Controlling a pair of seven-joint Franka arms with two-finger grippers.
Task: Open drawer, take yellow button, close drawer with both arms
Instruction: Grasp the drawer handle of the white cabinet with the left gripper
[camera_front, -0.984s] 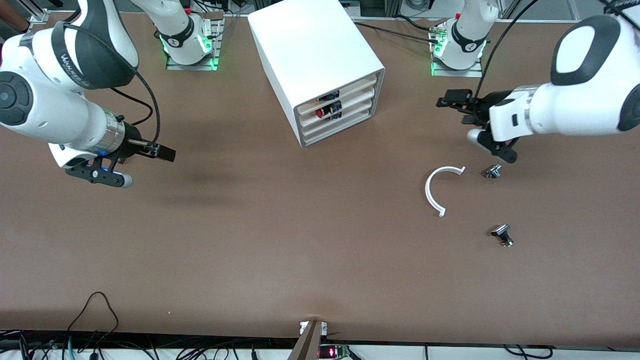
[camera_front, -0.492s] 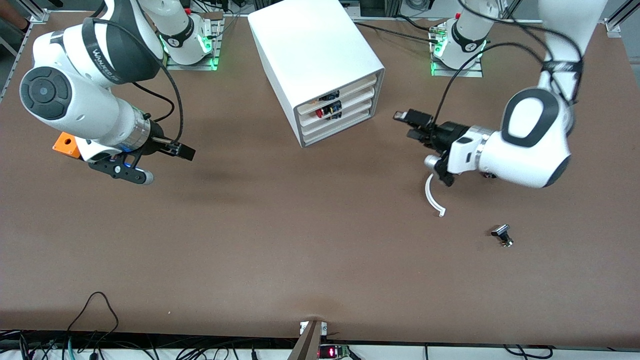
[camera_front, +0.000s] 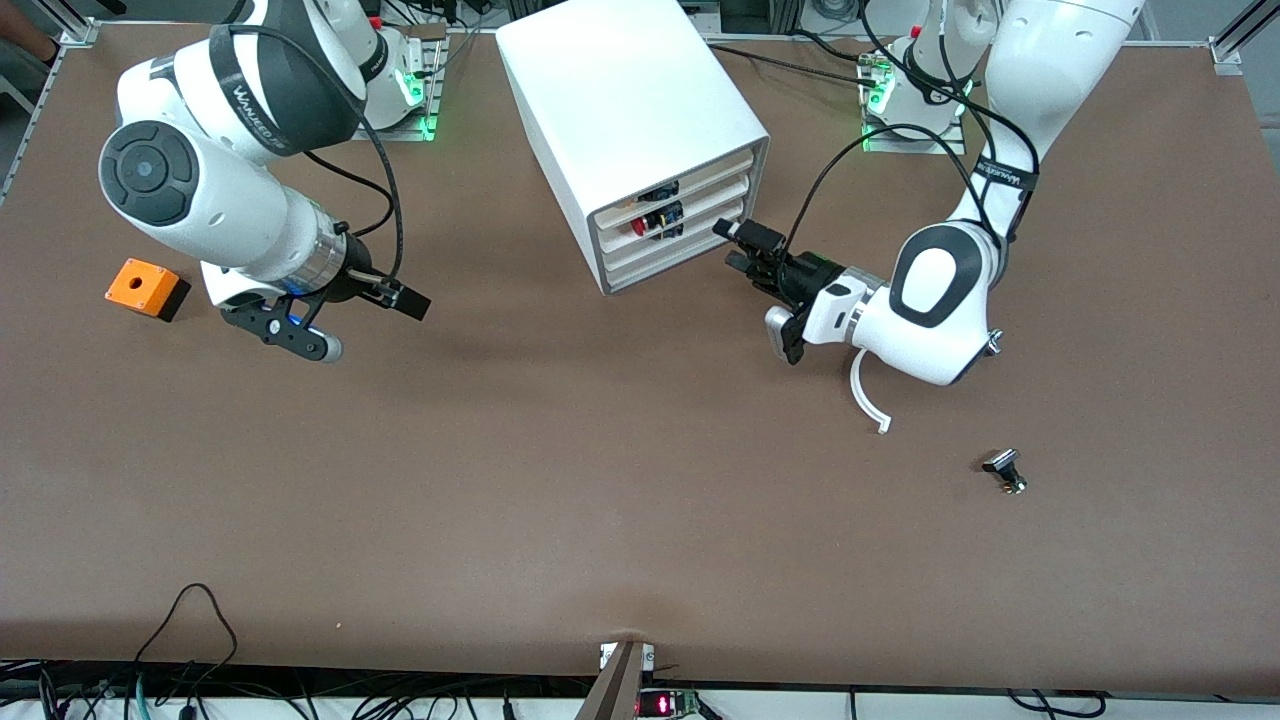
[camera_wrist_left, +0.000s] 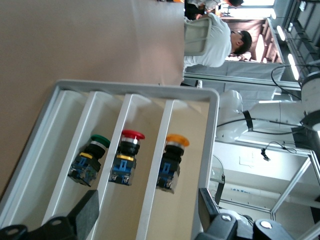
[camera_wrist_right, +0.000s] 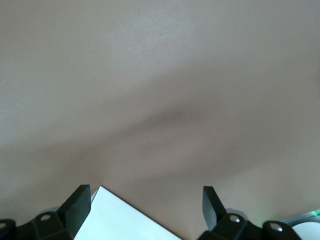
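A flat brown table with a matte surface fills the scene. At the right arm's end sits a small orange box, blocky with a round hole in its top and a dark base. Just beside it, the right arm, glossy white with black bands, holds its right gripper above bare tabletop; in the right wrist view its black fingers are spread wide with nothing between them.

In the middle stands a large white cabinet, boxy and smooth, with four slim tray drawers stacked in its front face. The drawer at the top is pushed in, flush with the three below. Through the open fronts the left wrist view shows the button, round orange-yellow cap on a black blocky body, lying in that top tray; a red-capped button and a green-capped button lie in the trays under it.

The left gripper is just in front of the cabinet's face, near the drawers' edge toward the left arm's end. Its black fingers stand apart, gripping nothing.

Toward the left arm's end, a thin white curved plastic strip lies partly under the arm, and a small black-and-metal part lies nearer the front camera.
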